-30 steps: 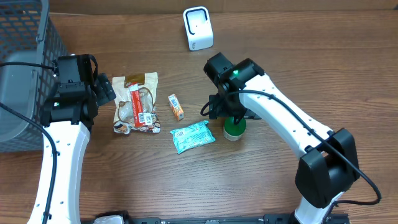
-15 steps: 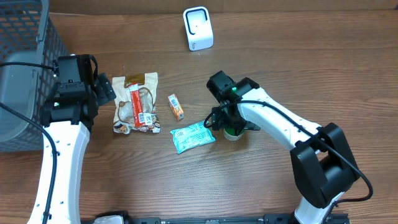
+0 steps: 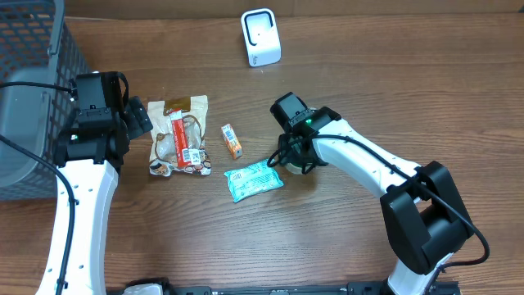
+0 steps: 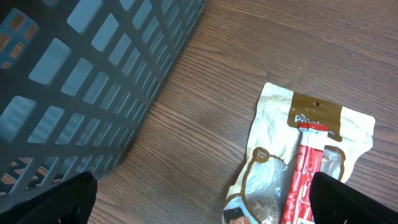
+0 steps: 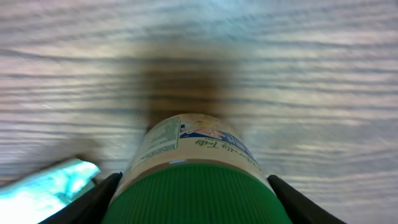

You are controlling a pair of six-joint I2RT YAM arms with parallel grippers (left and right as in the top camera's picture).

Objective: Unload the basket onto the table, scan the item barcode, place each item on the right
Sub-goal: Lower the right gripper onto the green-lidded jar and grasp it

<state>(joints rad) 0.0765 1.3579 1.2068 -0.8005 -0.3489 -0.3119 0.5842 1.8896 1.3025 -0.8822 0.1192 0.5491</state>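
the right claw straddles the upright green-capped bottle, likely to carry it to the scanner, clamped or not i cannot tell; the left claw hangs wide apart.

Both arms wear smooth white shells with black joint housings. A thin black cable loops along the left arm; another trails down the right arm (it stands out against the white). A small green light glows on the right arm's black wrist block. The left pincer has matte black fingers with rounded tips.
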